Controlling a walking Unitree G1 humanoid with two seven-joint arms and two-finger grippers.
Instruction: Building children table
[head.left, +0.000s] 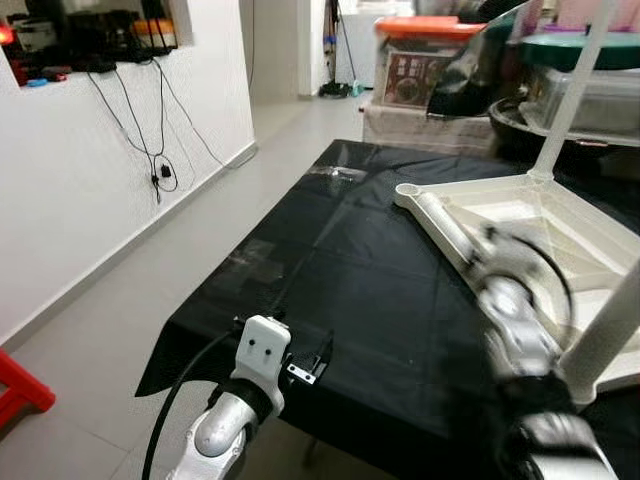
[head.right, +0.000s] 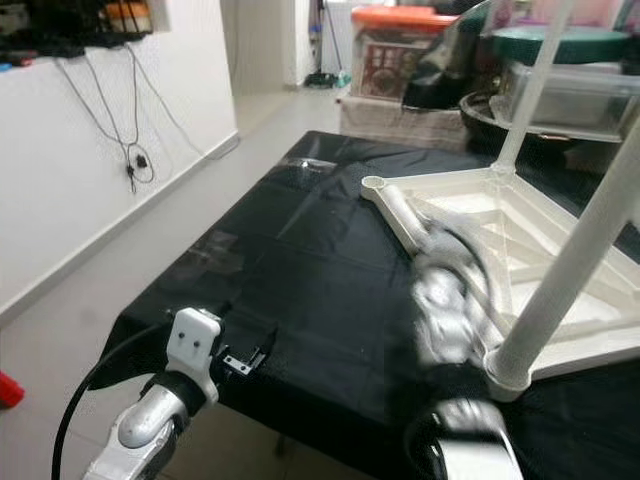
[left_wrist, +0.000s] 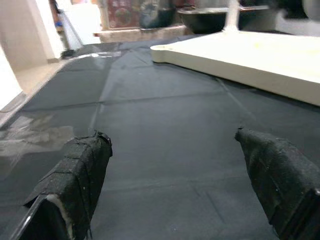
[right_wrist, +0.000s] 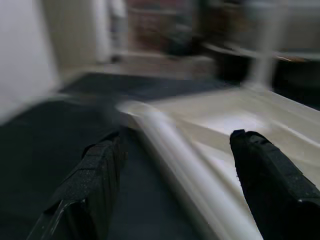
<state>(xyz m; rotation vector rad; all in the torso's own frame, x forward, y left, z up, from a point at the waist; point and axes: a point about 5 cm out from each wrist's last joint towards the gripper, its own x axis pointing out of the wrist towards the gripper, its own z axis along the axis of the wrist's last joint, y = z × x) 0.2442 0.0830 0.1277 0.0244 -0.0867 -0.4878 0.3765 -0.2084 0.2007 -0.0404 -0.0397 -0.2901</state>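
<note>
My left gripper (left_wrist: 172, 150) is hovering low over the near edge of the black sheet (head.left: 330, 290), fingers spread apart and gripping nothing. My right gripper (right_wrist: 175, 160) is blurring above a loose cream leg (right_wrist: 175, 165), fingers spread either side of it, not closing. Beyond, the cream children's tabletop (head.right: 540, 240) is lying upside down on the sheet, ribbed underneath, with round corner sockets and two legs (head.right: 575, 250) standing upright. Storage bins (head.left: 420, 60) are sitting farthest back.

desk (head.left: 300, 300): we see it covered by a black cloth with fold creases
on desk: white children table top (head.left: 560, 225), upside down, lying flat toward the far right side
legs (head.left: 575, 80): we count two, upright in its corners
</note>
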